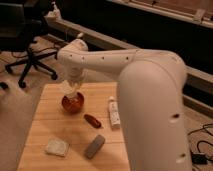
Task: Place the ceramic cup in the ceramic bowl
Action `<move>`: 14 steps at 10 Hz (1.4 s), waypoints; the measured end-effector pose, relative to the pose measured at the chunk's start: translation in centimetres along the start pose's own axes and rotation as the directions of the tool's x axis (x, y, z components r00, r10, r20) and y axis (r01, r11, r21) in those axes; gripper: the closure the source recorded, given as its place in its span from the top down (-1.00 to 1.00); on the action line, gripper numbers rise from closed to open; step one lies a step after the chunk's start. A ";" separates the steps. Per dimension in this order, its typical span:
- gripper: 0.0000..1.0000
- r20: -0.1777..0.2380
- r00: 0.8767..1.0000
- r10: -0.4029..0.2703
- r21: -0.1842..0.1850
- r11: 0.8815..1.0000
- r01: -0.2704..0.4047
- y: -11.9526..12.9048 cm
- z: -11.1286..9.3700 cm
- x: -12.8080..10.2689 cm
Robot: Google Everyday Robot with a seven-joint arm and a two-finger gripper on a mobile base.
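The ceramic bowl (73,104), small, round and glossy red-orange, sits on the wooden table (45,125) at its far left part. My gripper (70,90) hangs at the end of the white arm, right above the bowl's rim. It is shut on the ceramic cup (69,89), a small white piece held just over the bowl's opening, touching or nearly touching the rim. The arm's big white shell fills the right side of the view and hides that part of the table.
On the table lie a small dark-red oblong object (92,120), a long white tube (114,111), a grey block (94,146) and a pale sponge-like pad (57,147). A black office chair (27,55) stands beyond the table's left side. A long ledge (100,37) runs behind.
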 end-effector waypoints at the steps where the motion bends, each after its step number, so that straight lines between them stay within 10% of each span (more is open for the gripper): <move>1: -1.00 0.013 1.000 0.004 -0.010 1.000 -0.004 -0.7 -1.0 1.1; 7: -1.00 -0.034 0.999 -0.028 -0.040 0.999 0.027 -0.1 2.3 5.3; 14: -1.00 -0.025 0.998 -0.061 -0.084 0.995 0.059 2.3 4.2 2.2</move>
